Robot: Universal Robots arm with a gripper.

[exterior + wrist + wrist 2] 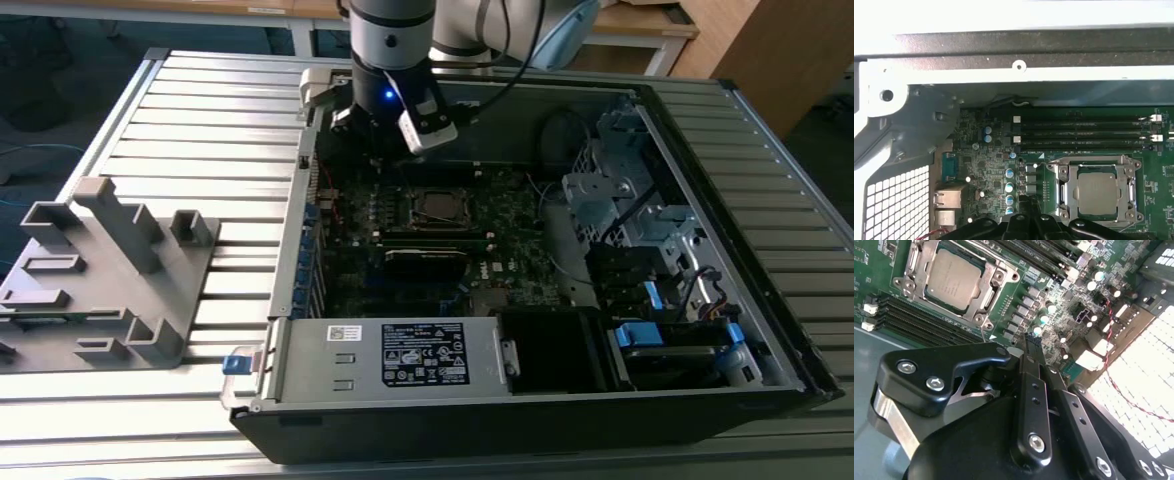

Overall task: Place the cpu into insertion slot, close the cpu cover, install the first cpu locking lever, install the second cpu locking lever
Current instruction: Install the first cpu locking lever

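- Hand (pixel 1031 340): its two black fingers (pixel 1034 390) are drawn together at the tips, narrow, with nothing held between them.
- It hovers just above the green motherboard (pixel 984 165), near one corner of the socket but apart from it, and it touches nothing that I can see.
- In the exterior view, the grey arm (pixel 394 30) drops almost straight down into the open computer case (pixel 721 200). The hand points down at the board, between the socket and the case's left wall.
- Beside the hand, the cpu (pixel 951 280) lies flat in the insertion slot (pixel 408 205), dull silver face up.
- Over it lies the cpu cover (pixel 988 299), a silvery frame whose square window shows the chip.
- Judging by this, seating the chip and closing the cover look done, and the lever stage is the one in hand.
- A thin wire rod (pixel 983 332) rises by the socket corner nearest the hand and is probably a locking lever. I cannot tell whether either lever is latched.
- Lever work, as I judge it, calls for fine aim, because the wire is slim and sits close to the frame and to small board parts.
- Long black memory slots (pixel 1079 132) run alongside the socket.
- Farther out, a labelled silver power-supply box (pixel 387 355) fills the case's near end.
- The case rests on a slatted metal worktop (pixel 200 120), and a grey fixture (pixel 107 270) stands at the exterior view's left.
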